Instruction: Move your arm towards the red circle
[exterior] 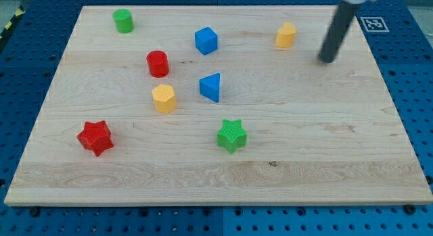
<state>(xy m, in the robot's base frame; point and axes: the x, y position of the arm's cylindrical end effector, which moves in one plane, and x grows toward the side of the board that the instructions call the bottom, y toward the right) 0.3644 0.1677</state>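
The red circle [157, 63] is a short red cylinder standing left of the board's middle, in the upper half. My tip [327, 59] is at the lower end of the dark rod at the view's upper right, far to the right of the red circle and touching no block. The nearest block to the tip is a yellow block [286, 35], up and to its left. A blue cube [206, 40] lies between the tip and the red circle, a little higher than both.
A yellow hexagon-like block [164, 99] and a blue triangle [211, 87] sit just below the red circle. A green cylinder [123, 21] is at the upper left, a red star [95, 137] at the lower left, a green star [232, 135] at lower centre.
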